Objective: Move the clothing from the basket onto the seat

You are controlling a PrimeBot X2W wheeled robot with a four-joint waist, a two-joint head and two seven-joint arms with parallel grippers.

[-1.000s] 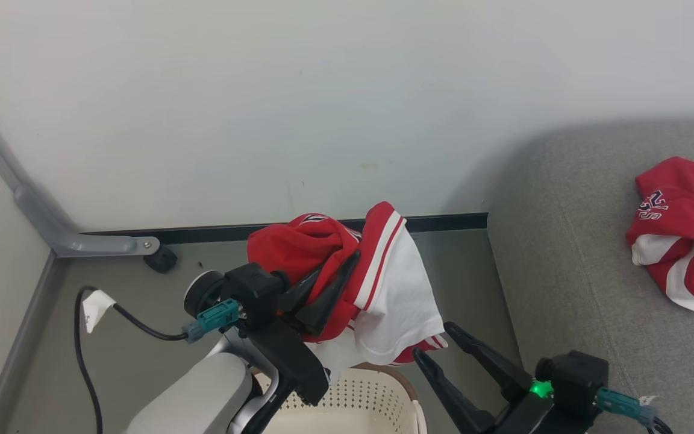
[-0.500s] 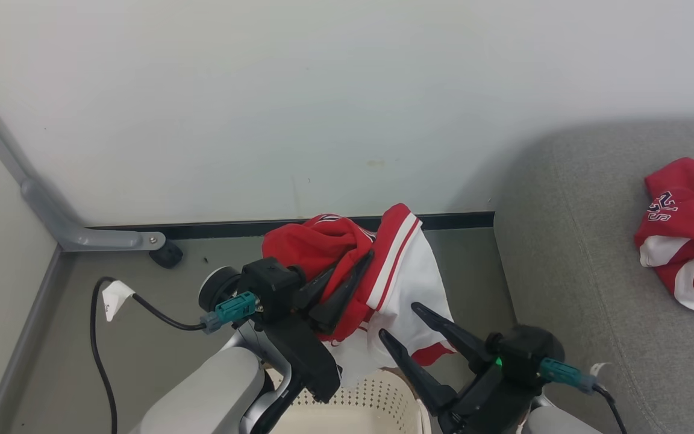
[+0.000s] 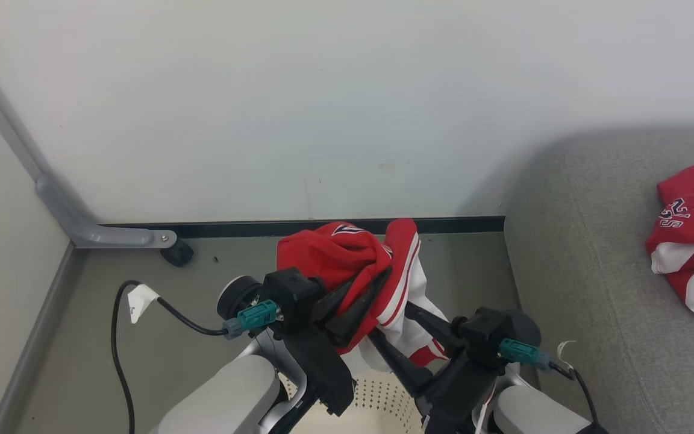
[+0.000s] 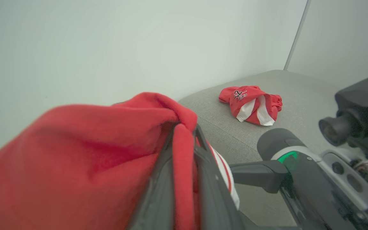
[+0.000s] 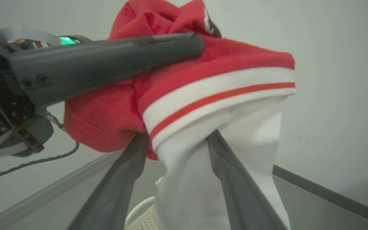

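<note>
Clothing [image 3: 335, 259] pinched in left claw [image 3: 371, 278], right claw [image 3: 394, 322] spread; grey seat [image 3: 594, 253] beside white wall [image 3: 323, 90].

From where I stand I count two soft red sports jerseys with white panels and stripes: a first jersey [image 3: 329, 259] and a second jersey [image 3: 693, 235]. There is one oval cream perforated plastic basket [image 3: 377, 395], one large grey fabric couch cushion [image 3: 588, 271], and one black cable [image 3: 202, 330] carrying a single white paper tag [image 3: 141, 299]. The robot brings two dark two-fingered grippers, a left gripper [image 3: 371, 283] and a right gripper [image 3: 392, 319].
</note>
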